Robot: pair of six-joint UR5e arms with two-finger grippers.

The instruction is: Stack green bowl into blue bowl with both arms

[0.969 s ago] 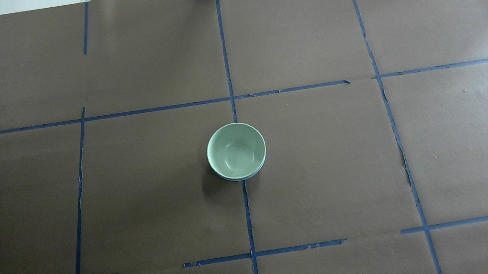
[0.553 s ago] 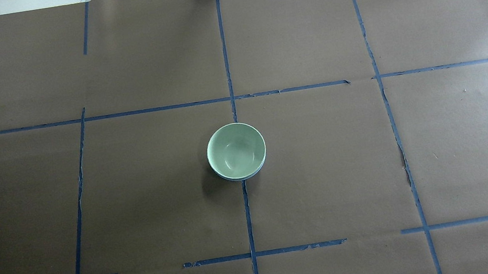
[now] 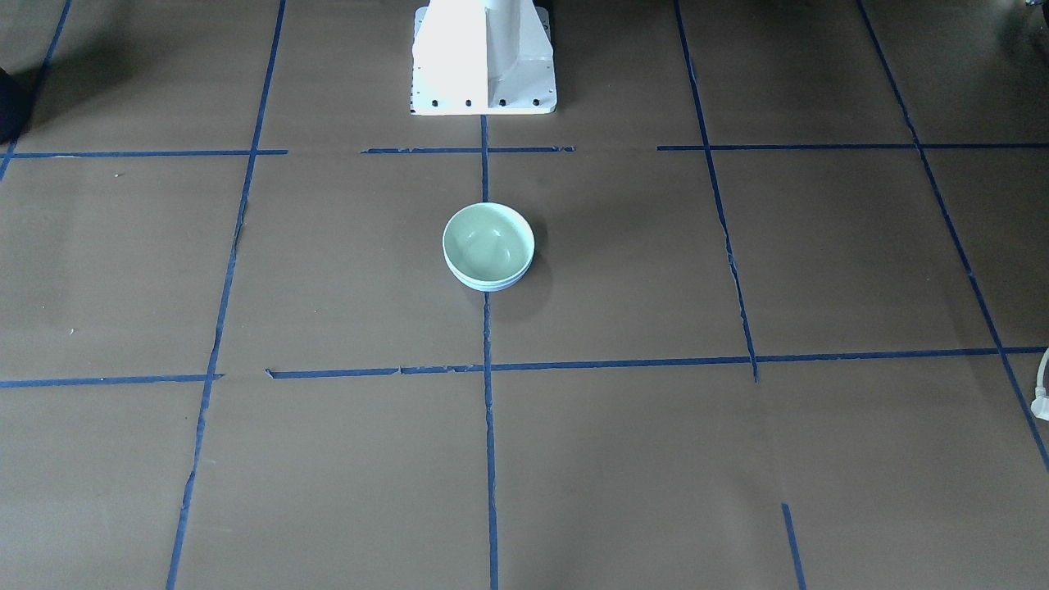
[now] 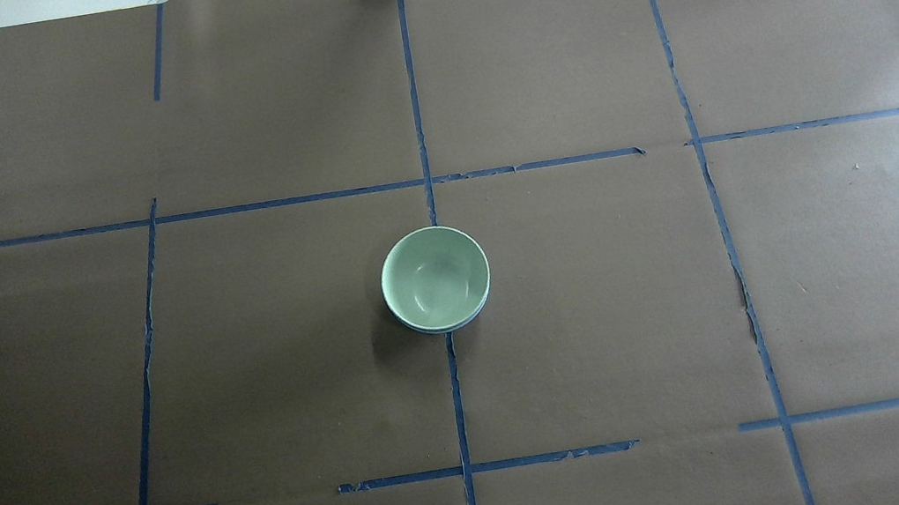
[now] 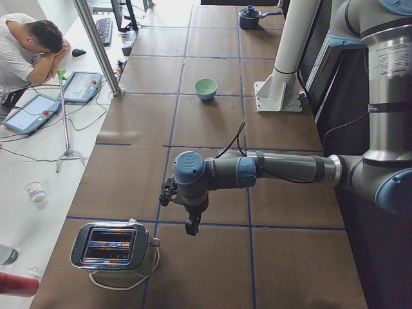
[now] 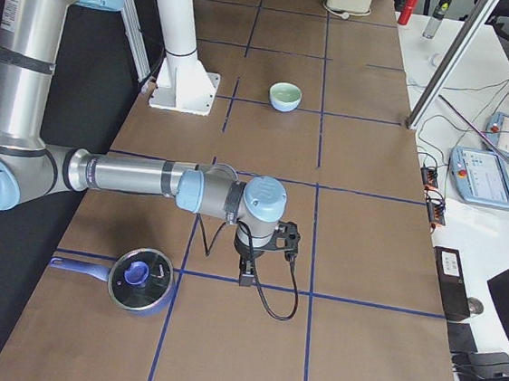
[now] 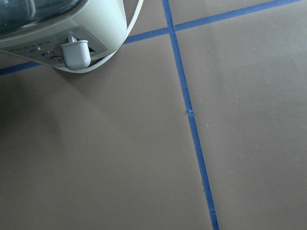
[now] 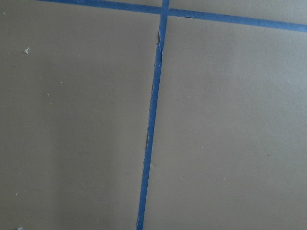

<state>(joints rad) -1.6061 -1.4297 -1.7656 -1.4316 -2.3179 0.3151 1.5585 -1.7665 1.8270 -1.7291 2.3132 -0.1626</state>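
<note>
The green bowl (image 4: 435, 277) sits nested inside the blue bowl (image 4: 436, 327) at the table's middle, upright; only a thin blue rim shows below it. Both also show in the front view, the green bowl (image 3: 488, 239) in the blue bowl (image 3: 490, 287). Neither gripper is near them. My left gripper (image 5: 191, 226) hangs low over the table's left end beside a toaster. My right gripper (image 6: 245, 279) hangs low over the right end beside a pot. They show only in the side views, so I cannot tell whether they are open or shut.
A chrome toaster (image 5: 111, 246) with a white cord stands at the left end. A lidded blue pot (image 6: 140, 280) stands at the right end. The white pedestal (image 3: 483, 57) stands in front of the bowls. A person (image 5: 26, 45) sits beyond the far edge.
</note>
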